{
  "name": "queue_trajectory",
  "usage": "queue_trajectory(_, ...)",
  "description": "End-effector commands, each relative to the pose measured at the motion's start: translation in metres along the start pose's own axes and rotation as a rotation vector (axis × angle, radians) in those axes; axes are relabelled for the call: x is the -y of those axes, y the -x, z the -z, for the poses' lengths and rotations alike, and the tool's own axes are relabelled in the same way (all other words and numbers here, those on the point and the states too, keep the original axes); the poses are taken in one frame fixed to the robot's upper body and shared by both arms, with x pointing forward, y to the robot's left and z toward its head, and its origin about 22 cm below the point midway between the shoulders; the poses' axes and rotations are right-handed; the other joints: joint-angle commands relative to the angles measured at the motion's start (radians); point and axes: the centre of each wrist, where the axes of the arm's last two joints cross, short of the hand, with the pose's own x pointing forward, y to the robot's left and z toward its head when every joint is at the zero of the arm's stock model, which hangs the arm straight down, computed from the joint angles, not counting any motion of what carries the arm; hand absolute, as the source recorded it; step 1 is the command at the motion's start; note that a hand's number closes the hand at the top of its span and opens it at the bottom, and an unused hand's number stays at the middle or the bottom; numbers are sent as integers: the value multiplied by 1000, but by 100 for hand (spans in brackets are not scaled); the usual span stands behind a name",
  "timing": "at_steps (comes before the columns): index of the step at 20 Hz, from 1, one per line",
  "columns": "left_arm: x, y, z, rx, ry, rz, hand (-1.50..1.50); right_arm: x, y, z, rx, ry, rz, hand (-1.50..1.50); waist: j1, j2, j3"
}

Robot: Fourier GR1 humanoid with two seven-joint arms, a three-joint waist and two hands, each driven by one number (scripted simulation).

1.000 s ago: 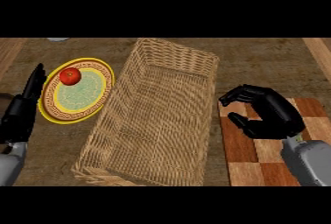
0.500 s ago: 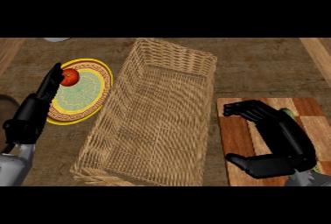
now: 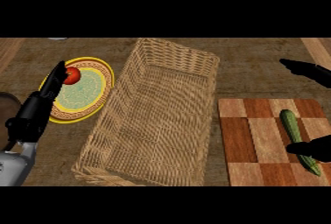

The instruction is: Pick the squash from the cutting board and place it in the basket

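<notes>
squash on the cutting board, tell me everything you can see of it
The squash is long, slim and dark green, like a zucchini, with a lighter sheen along its top. It lies flat on the right side of the checkered wooden cutting board, running from upper left to lower right, its lower end near the board's bottom right corner. Part of the right robot hand crosses over its lower half. It is outside the wicker basket, which lies to its left.

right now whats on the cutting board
A long green squash lies along the right side of the cutting board. Part of the right hand crosses over its lower half, hiding that stretch. The rest of the board shows only bare wood.
</notes>
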Motion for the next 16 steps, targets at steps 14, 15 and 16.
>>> queue_trajectory(14, -9, -7, 5, 22, 6, -8, 0, 90, -7, 16, -292, -611, -441, -150, 33, 8, 6)
queue_trajectory(15, -9, -9, 7, 23, 20, 2, 0, 78, -13, 22, -304, -617, -475, -150, 30, 8, 5)
queue_trajectory(16, -10, -3, 6, 34, 36, -20, 0, 80, 0, 27, -308, -630, -457, -150, 32, 9, 5)
